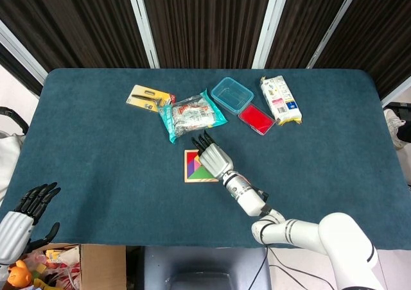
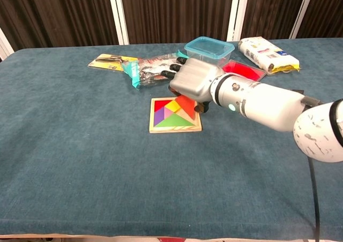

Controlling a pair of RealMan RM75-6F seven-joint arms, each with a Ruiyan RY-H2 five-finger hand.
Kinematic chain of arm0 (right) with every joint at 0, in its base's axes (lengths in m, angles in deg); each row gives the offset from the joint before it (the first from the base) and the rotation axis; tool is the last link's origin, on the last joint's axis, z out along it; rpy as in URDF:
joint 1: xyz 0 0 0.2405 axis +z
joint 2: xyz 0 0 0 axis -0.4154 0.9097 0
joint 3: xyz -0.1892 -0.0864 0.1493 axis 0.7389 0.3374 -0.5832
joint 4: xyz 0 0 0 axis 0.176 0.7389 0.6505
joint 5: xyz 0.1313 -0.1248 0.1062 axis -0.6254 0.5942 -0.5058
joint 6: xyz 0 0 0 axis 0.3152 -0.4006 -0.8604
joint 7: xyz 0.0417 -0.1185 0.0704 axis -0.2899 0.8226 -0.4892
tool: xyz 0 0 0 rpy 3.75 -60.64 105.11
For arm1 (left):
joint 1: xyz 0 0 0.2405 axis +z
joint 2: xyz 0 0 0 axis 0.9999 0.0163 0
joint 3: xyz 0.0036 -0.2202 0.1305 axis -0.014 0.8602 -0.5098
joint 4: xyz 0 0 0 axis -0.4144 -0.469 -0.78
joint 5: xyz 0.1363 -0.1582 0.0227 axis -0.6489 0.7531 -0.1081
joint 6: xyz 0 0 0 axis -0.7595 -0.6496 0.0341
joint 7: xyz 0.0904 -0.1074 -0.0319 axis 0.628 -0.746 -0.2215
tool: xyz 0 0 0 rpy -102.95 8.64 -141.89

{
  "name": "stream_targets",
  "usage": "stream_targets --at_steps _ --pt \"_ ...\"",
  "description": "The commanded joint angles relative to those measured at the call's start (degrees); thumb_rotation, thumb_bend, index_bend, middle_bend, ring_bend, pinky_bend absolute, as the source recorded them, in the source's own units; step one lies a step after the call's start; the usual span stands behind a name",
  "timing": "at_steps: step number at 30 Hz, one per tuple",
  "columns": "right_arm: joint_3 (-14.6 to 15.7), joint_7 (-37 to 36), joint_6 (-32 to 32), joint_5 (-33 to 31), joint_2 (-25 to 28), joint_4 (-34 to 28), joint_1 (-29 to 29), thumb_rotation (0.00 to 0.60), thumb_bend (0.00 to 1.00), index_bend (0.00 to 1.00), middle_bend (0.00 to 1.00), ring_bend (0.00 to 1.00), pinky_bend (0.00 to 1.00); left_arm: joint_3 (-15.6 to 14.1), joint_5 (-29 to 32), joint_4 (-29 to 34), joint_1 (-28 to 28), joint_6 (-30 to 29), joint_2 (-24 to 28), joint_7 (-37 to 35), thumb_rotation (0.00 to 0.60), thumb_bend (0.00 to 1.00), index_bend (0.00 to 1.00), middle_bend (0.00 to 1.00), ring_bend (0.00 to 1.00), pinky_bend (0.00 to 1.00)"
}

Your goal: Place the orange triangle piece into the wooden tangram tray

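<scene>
My right hand [image 2: 194, 83] pinches the orange triangle piece [image 2: 187, 105] tilted over the wooden tangram tray [image 2: 175, 127], at its three-o'clock side. Released crooked, I reckon it rides the rim.

A worktop [image 1: 96, 174] covered in dark teal cloth stands before dark pleated curtains [image 1: 205, 20] split by white vertical posts [image 1: 142, 24]. A cardboard box [image 1: 90, 264] sits below its near left corner.
</scene>
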Motion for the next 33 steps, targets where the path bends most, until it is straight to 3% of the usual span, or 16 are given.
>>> stream_targets --at_steps 1,33 --pt "0.25 0.23 -0.16 0.15 0.15 -0.21 0.01 0.600 0.44 0.60 0.00 0.00 0.00 -0.02 -0.04 -0.04 0.01 -0.06 0.01 -0.07 0.600 0.46 0.00 0.02 0.05 0.12" --pt "1.96 2.70 -1.53 -0.36 0.18 -2.22 -0.57 0.600 0.44 0.52 0.00 0.00 0.00 -0.17 -0.41 -0.26 0.20 -0.84 0.02 -0.41 0.600 0.46 0.00 0.02 0.05 0.12"
